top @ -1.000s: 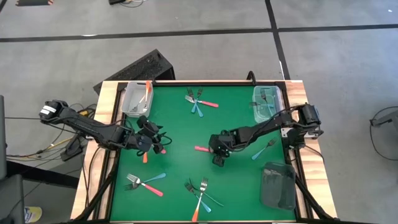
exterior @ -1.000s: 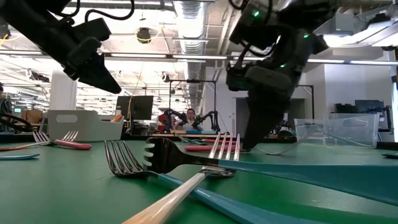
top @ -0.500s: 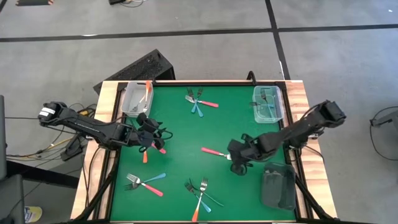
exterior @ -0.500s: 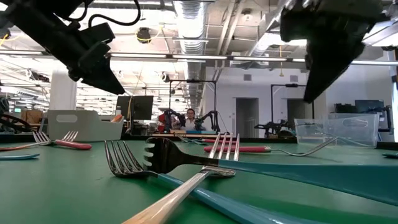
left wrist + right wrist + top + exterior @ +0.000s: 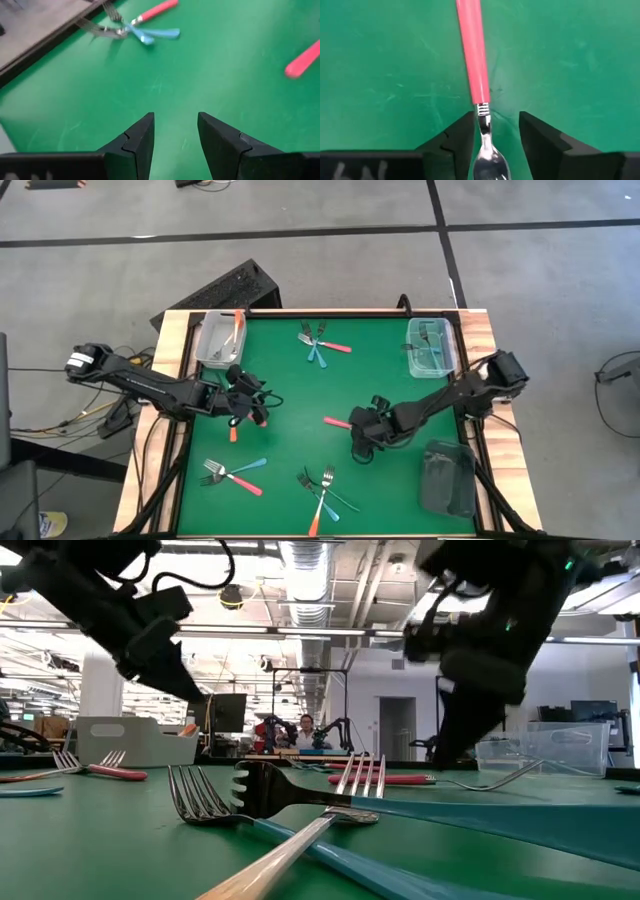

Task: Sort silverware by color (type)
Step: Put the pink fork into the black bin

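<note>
The silverware lies scattered on the green mat (image 5: pixel 300 390) in small groups of forks with pink, teal and orange handles. One pink-handled fork (image 5: pixel 337 422) lies flat near the middle. My right gripper (image 5: pixel 496 132) is low over it and open, one finger on each side of its metal neck (image 5: pixel 483 120); whether a finger touches the neck I cannot tell. The tines are hidden under the gripper. My left gripper (image 5: pixel 175 135) hovers open over bare mat at the left, near an orange fork (image 5: pixel 233 433).
A clear bin (image 5: pixel 217 340) with an orange fork stands at the far left, and a clear bin (image 5: pixel 430 346) with teal forks at the far right. A dark bin (image 5: pixel 447 478) sits near right. Fork groups lie at the far middle (image 5: pixel 320 345), near left (image 5: pixel 232 472) and near middle (image 5: pixel 322 490).
My right gripper has swung away toward the table's right edge, rising, and has then come back down over the pink fork's neck. The pink fork lies a little farther toward the right edge than a second ago.
</note>
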